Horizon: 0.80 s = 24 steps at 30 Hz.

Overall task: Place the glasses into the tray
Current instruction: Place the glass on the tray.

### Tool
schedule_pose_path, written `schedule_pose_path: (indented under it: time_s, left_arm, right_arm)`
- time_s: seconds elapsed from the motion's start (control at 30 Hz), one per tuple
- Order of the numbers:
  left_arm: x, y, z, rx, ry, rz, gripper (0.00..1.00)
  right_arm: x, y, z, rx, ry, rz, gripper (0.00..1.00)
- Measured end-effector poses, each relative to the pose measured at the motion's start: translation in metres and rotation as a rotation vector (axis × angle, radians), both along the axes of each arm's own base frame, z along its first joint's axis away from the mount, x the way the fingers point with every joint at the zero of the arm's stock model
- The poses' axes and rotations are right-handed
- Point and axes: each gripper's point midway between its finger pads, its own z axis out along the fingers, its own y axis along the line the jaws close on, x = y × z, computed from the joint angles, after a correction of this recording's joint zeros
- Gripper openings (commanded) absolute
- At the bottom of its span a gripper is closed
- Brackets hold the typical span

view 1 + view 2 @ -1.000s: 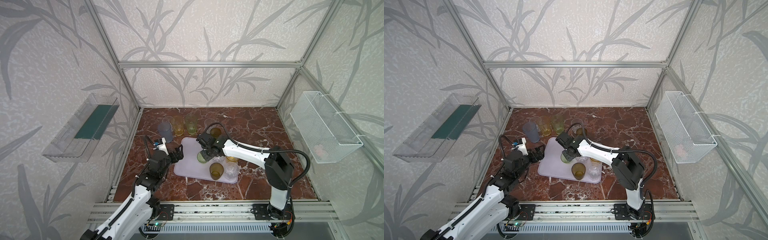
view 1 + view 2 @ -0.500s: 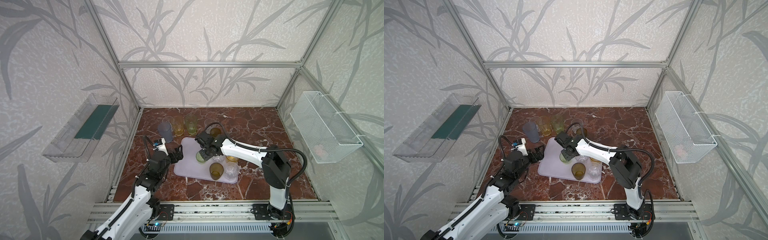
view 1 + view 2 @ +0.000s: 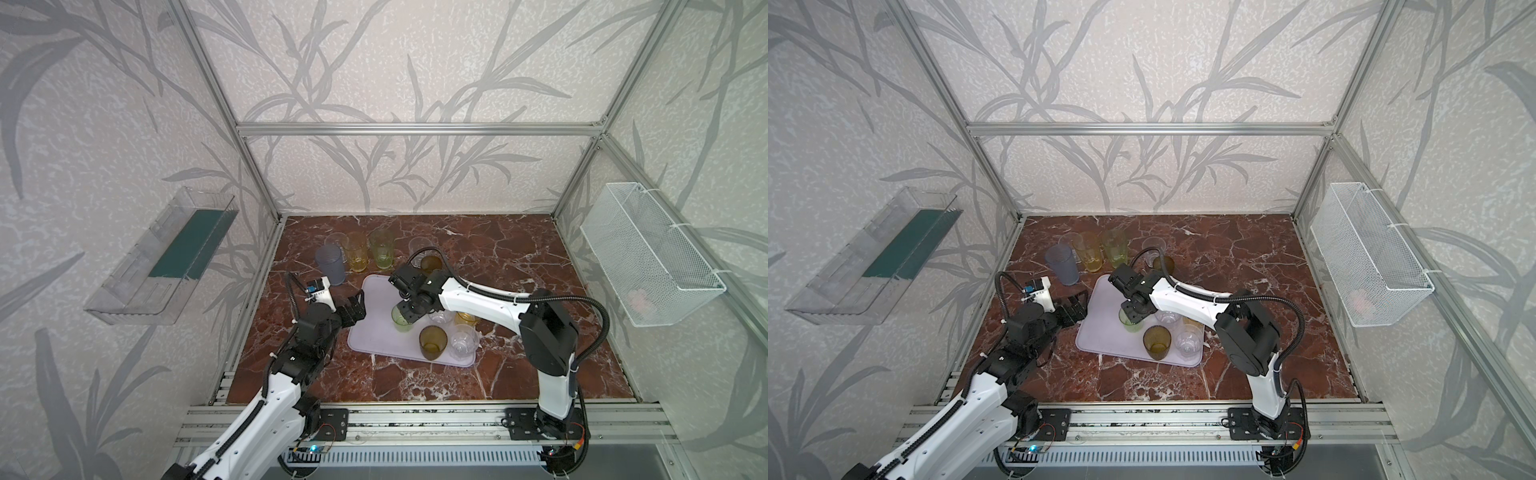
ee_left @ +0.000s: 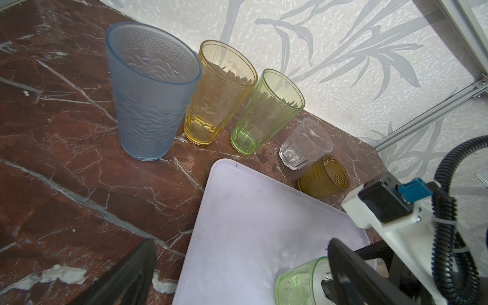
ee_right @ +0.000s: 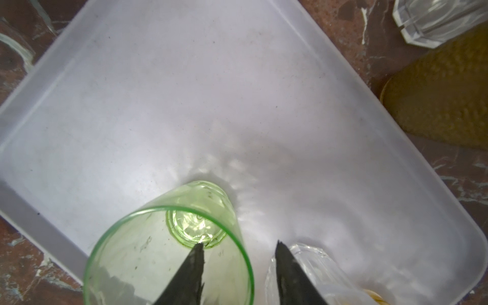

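Flooring the leaf-papered booth, the red marble worktop (image 3: 498, 257) bears the lavender tray (image 3: 374, 330); the short green glass (image 5: 158, 237) stands inside, rim between seemingly slack, parted jaws of the right claw (image 5: 239, 247); the left claw (image 3: 356, 308) gapes wide.

Bright diffuse light, soft shadows, glints on tray (image 5: 158, 105)
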Motion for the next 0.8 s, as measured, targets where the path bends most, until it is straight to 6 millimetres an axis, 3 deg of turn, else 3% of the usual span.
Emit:
schedule_pose_path:
  time_s: [0.23, 0.53, 0.8]
  left_arm:
    - [0.0, 0.0, 0.0, 0.0, 0.0, 0.0, 0.99]
    - [0.0, 0.0, 0.0, -0.001, 0.0, 0.0, 0.99]
    - [0.001, -0.001, -0.01, 0.008, 0.035, -0.002, 0.99]
  right_arm:
    - [0.001, 0.008, 0.012, 0.043, -0.003, 0.002, 0.61]
    - [0.008, 0.015, 0.051, 0.137, -0.075, -0.007, 0.89]
    - [0.016, 0.009, 0.091, 0.222, -0.164, -0.03, 0.92]
